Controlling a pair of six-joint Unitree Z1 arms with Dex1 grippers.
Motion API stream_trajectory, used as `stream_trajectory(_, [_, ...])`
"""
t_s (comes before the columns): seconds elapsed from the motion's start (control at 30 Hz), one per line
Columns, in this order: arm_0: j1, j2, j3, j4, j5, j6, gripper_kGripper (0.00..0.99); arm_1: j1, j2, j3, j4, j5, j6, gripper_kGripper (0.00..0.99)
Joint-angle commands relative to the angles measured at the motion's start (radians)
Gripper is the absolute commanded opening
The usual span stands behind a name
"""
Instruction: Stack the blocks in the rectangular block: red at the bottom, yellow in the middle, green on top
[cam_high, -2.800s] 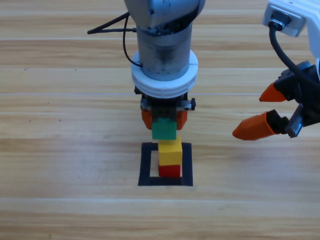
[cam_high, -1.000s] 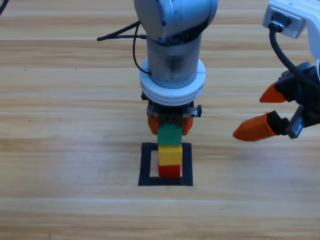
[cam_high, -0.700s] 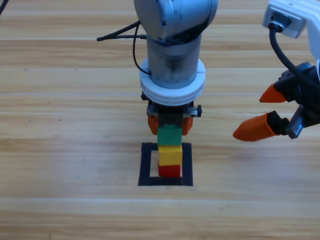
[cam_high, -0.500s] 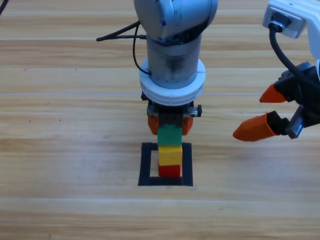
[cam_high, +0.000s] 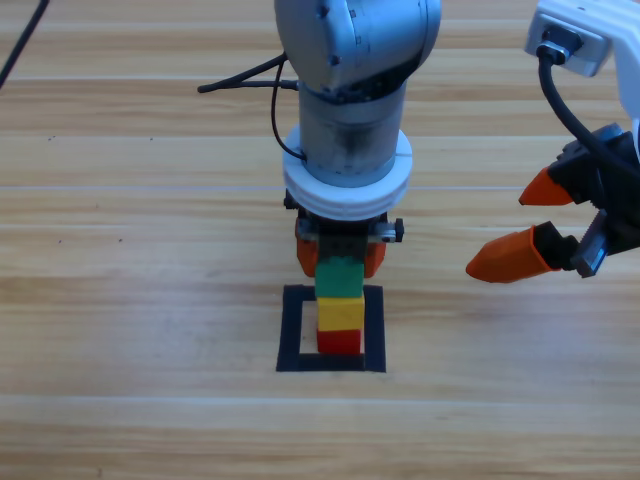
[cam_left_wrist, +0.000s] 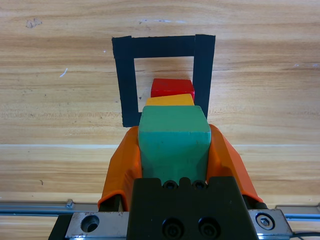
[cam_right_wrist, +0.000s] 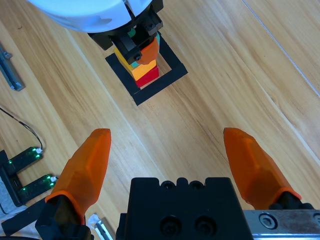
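Over rectangular block | left hand clamped on green, seated atop yellow and red | right hand spread, aside | risk: toppling stack upon uneven release.

1. The right gripper hangs over bare table, its orange fingers spread wide with nothing between them.
2. Farther off, a black tape square holds the red cube with the yellow cube on top.
3. The left gripper covers the stack's top; a sliver of green shows at its fingers.
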Motion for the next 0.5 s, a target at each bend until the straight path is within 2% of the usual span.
stream_trajectory(0.03, [-0.018,0.046,0.019,0.006,0.012,-0.01,0.0,0.023,0.001,0.034,0.015,0.013,-0.009,0.99])
stream_trajectory(0.2, [-0.018,0.04,0.025,0.006,0.013,-0.01,0.0,0.023,0.002,0.034,0.015,0.013,-0.009,0.99])
stream_trajectory(0.23, [-0.018,0.033,0.03,0.006,0.016,-0.01,0.038,0.023,0.001,0.034,0.015,0.013,-0.009,0.99])
stream_trajectory(0.27, [-0.018,0.026,0.034,0.006,0.018,-0.01,0.301,0.023,0.001,0.034,0.015,0.013,-0.009,0.99])
stream_trajectory(0.3, [-0.018,0.016,0.037,0.006,0.02,-0.012,0.779,0.023,0.001,0.034,0.015,0.015,-0.009,0.99])
stream_trajectory(0.33, [-0.018,0.01,0.037,0.006,0.021,-0.015,0.96,0.023,0.001,0.034,0.015,0.015,-0.009,0.99])
stream_trajectory(0.37, [-0.018,0.005,0.037,0.006,0.023,-0.015,0.989,0.023,0.001,0.034,0.015,0.015,-0.009,0.99])
stream_trajectory(0.5, [-0.018,-0.007,0.037,0.006,0.024,-0.015,0.99,0.023,0.001,0.034,0.015,0.015,-0.009,0.99])
